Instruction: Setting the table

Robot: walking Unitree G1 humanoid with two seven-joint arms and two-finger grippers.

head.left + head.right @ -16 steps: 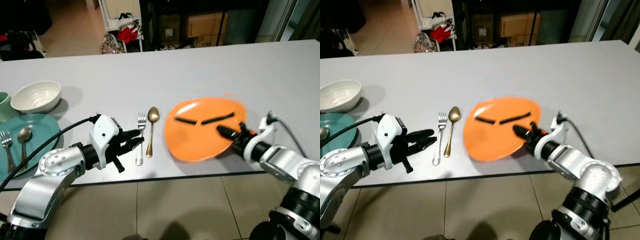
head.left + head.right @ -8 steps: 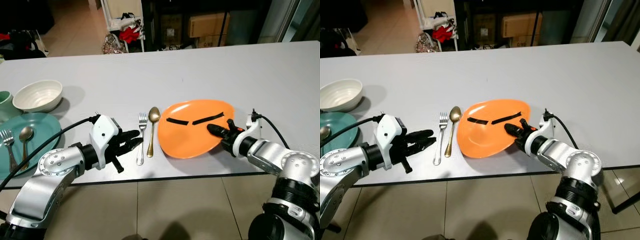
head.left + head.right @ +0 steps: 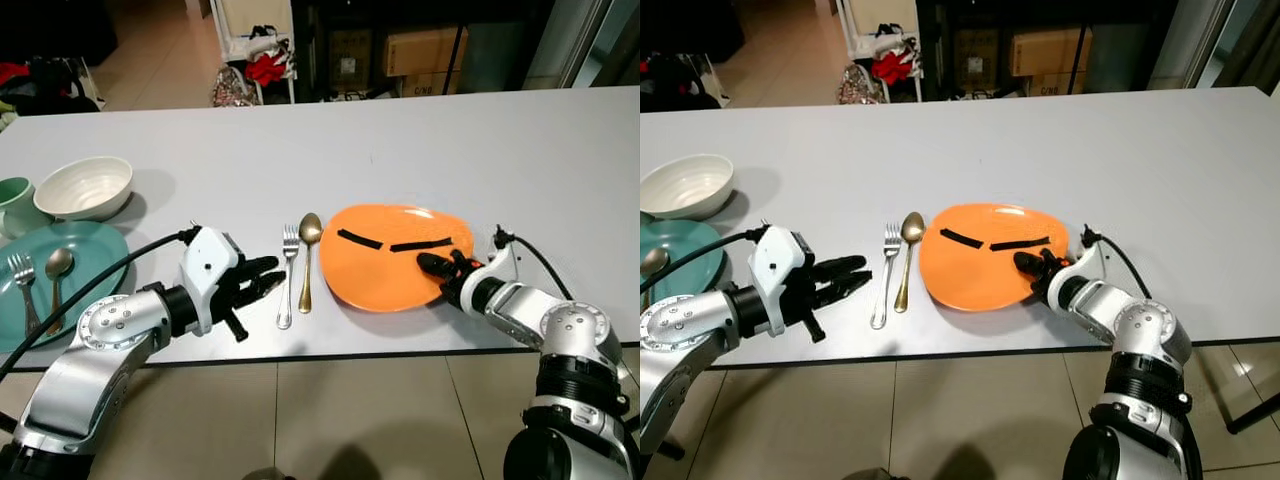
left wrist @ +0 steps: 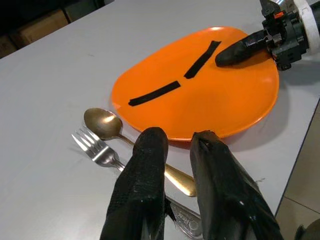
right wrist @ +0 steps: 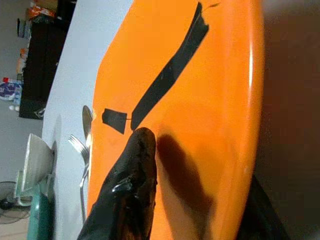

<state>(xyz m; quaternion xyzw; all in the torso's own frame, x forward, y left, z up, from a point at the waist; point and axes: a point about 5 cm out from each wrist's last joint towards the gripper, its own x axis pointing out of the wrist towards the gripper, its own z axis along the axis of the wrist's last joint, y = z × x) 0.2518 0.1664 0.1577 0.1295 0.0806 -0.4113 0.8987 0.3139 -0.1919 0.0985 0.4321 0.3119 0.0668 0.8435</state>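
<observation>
An orange plate point(image 3: 390, 262) with two black tape strips lies on the grey table point(image 3: 450, 150), just right of a gold spoon point(image 3: 306, 255) and a silver fork point(image 3: 286, 278). My right gripper point(image 3: 432, 265) is shut on the plate's near right rim. One finger point(image 5: 134, 170) rests on top of the plate and the other is hidden beneath it. My left gripper point(image 3: 262, 278) hovers low, left of the fork, open with a narrow gap and nothing between its fingers point(image 4: 150, 150).
At the far left, a teal plate point(image 3: 95, 250) carries another fork and spoon. A white bowl point(image 3: 85, 187) and a green cup point(image 3: 10, 200) stand behind it. The table's front edge runs just below both grippers. Boxes and clutter stand beyond the far edge.
My right gripper has carried the tilted plate left towards the spoon and lowered it nearly flat onto the table. The left arm has not moved.
</observation>
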